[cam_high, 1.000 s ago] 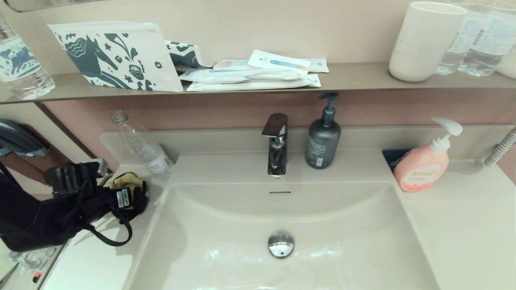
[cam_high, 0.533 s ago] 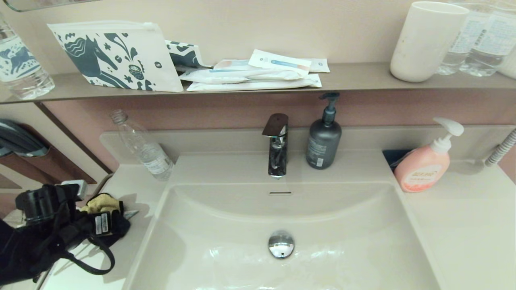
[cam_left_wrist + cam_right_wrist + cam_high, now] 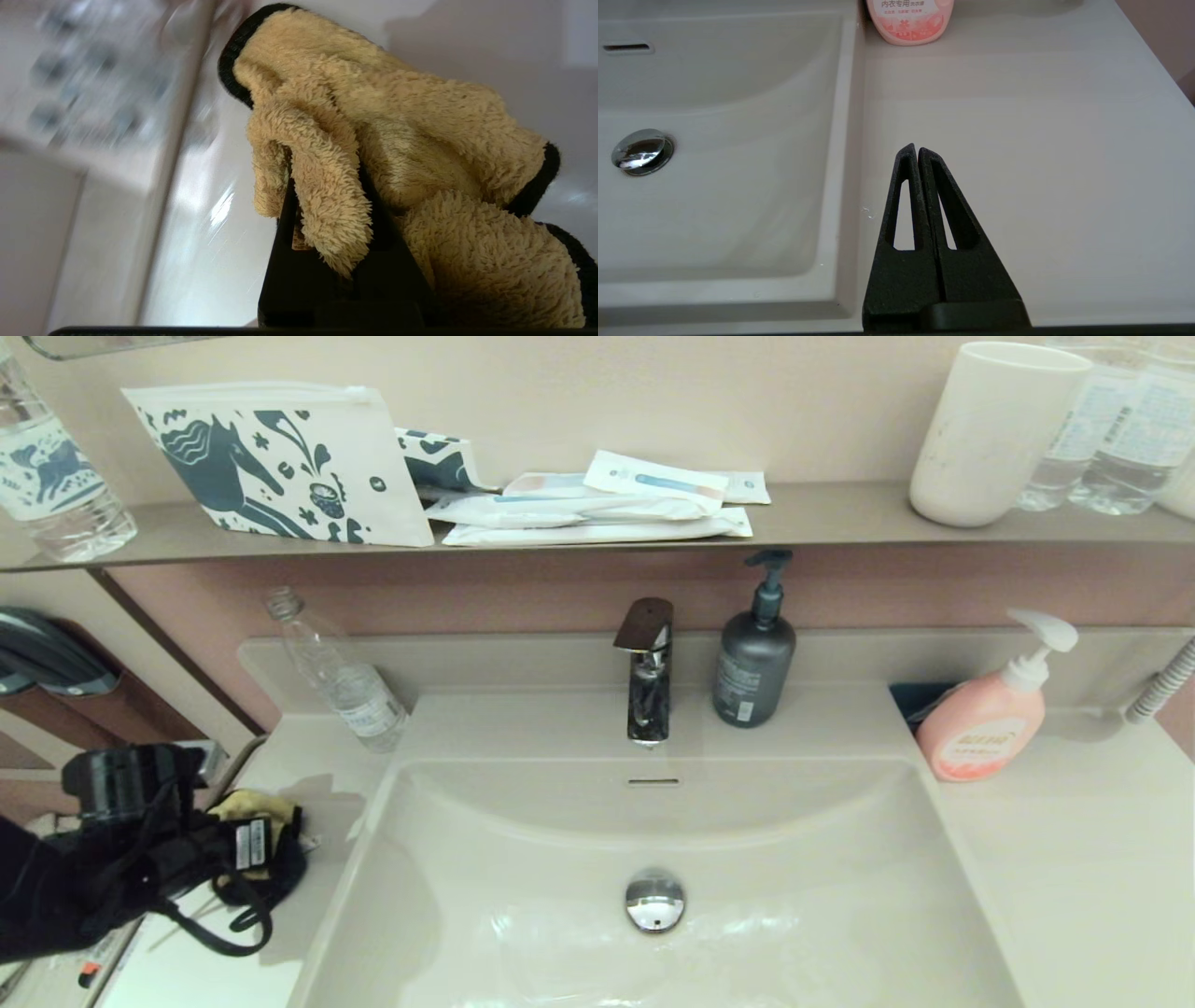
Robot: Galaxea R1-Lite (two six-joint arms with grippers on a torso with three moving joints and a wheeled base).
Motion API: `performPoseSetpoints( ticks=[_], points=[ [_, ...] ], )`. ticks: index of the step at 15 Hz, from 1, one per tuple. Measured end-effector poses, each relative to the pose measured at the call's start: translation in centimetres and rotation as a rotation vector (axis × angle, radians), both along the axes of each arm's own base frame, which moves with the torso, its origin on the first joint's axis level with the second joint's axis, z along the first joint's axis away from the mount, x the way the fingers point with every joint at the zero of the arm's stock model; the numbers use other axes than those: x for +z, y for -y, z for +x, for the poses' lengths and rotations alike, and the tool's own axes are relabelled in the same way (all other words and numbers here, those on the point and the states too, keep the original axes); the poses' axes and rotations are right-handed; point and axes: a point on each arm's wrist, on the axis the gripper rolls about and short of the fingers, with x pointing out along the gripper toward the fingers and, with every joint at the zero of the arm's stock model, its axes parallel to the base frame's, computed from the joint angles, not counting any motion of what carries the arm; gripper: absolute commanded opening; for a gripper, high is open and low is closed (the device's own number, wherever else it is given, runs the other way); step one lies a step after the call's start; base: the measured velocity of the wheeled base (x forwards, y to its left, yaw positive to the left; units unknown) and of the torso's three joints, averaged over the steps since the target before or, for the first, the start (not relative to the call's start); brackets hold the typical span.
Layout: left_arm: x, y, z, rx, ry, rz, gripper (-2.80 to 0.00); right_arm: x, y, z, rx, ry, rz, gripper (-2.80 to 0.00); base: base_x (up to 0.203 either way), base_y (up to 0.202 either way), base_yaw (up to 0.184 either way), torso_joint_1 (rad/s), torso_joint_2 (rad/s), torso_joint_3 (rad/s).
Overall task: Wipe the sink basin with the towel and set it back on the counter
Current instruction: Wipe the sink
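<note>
The mustard-yellow towel (image 3: 245,805) with black trim is bunched in my left gripper (image 3: 266,845), over the left side of the counter (image 3: 313,751) beside the sink basin (image 3: 523,905). In the left wrist view the towel (image 3: 373,121) drapes over the black fingers (image 3: 285,261), and the left gripper (image 3: 327,186) is shut on a fold of it. Whether the cloth touches the counter I cannot tell. The basin holds only its chrome drain plug (image 3: 654,901). My right gripper (image 3: 917,150) is shut and empty above the right counter (image 3: 1041,140), out of the head view.
A clear plastic bottle (image 3: 341,677) leans at the back left, close to the left arm. The tap (image 3: 646,672) and a grey pump bottle (image 3: 752,653) stand behind the basin. A pink pump bottle (image 3: 985,714) stands at the back right. A cluttered shelf (image 3: 822,518) runs above.
My left gripper has carried the towel from beside the clear bottle toward the front left of the counter, then edged slightly back to the right. The right arm has not moved.
</note>
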Motion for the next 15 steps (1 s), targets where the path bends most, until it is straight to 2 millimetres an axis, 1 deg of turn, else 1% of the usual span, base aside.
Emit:
performPoseSetpoints(
  ticks=[3, 4, 6, 7, 10, 13, 15],
  points=[
    [2.3, -0.6, 4.1, -0.023, 0.152, 0.0, -2.8, 0.0, 0.0, 0.0, 0.0, -0.001, 0.0, -2.8, 0.0, 0.0, 0.0, 0.0, 0.0, 0.0],
    [2.9, -0.7, 5.1, -0.039, 0.19, -0.002, -2.8, 0.0, 0.0, 0.0, -0.001, -0.001, 0.0, -2.8, 0.0, 0.0, 0.0, 0.0, 0.0, 0.0],
    [3.7, -0.6, 6.6, -0.057, 0.245, 0.005, -2.8, 0.0, 0.0, 0.0, 0.0, -0.001, 0.0, -2.8, 0.0, 0.0, 0.0, 0.0, 0.0, 0.0],
    [3.8, -0.7, 6.8, -0.058, 0.254, 0.007, -2.8, 0.0, 0.0, 0.0, 0.0, -0.001, 0.0, -2.8, 0.0, 0.0, 0.0, 0.0, 0.0, 0.0],
    [3.5, -0.6, 6.5, -0.055, 0.245, 0.005, -2.8, 0.0, 0.0, 0.0, -0.001, -0.001, 0.0, -2.8, 0.0, 0.0, 0.0, 0.0, 0.0, 0.0],
    [3.0, -0.1, 4.3, -0.068, 0.2, -0.016, -2.8, 0.0, 0.0, 0.0, 0.0, 0.0, 0.0, -2.8, 0.0, 0.0, 0.0, 0.0, 0.0, 0.0],
    [3.2, 0.4, 2.9, -0.118, 0.187, -0.056, -2.8, 0.0, 0.0, 0.0, 0.0, 0.0, 0.0, -2.8, 0.0, 0.0, 0.0, 0.0, 0.0, 0.0]
  ],
)
